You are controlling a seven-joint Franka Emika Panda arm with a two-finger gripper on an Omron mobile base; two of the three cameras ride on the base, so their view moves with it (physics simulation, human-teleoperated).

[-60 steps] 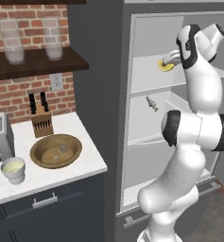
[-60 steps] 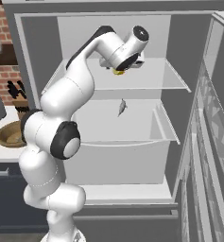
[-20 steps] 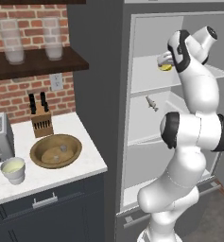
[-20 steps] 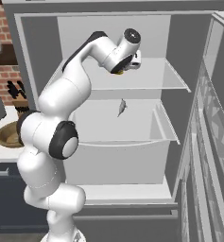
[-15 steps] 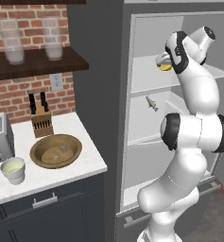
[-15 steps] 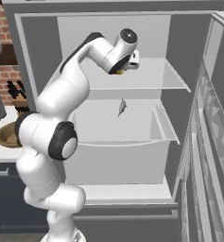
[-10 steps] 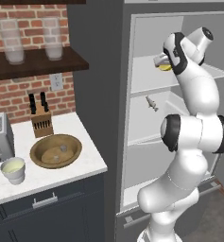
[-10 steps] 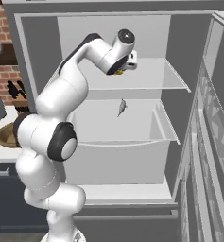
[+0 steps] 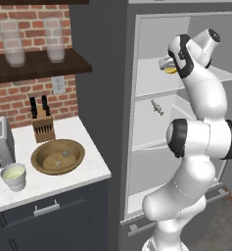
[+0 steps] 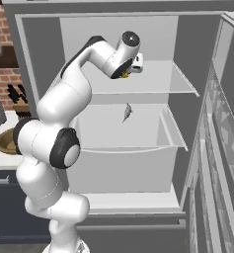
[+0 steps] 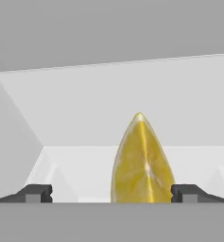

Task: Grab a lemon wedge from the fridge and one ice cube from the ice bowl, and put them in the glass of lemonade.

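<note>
Reading from the counter side across: glass of lemonade standing at the front left of the white counter, ice bowl just beside it to the right, knife block behind, against the brick wall. Further right, fridge open, pale shelves exposed, a small grey item lying on the middle shelf.

Reaching high into the upper shelf: gripper, at the end of an arm folded steeply upward, elbow bulging low at mid-height, forearm rising and the wrist bent over so the hand points inward toward the back wall. Same pose from the right base camera, with the gripper poised just over the shelf and a speck of yellow showing under it.

Key relation, from the hand camera: lemon wedge sitting on the upper shelf directly between the two fingertips, much nearer the right-hand tip than the left. Standing upright on its rind edge, long axis running up the view, pointed tip toward the fridge's rear wall, cut face turned to the camera. Fingers spread to full width, clear of the wedge on the left only, the right fingertip right at its edge, nothing pinched.

Judging from this: wedge already bracketed, so likely only a closing squeeze across its thin faces needed, perhaps after a slight advance. Risk of a slip: narrow, tapered, standing on edge.
</note>
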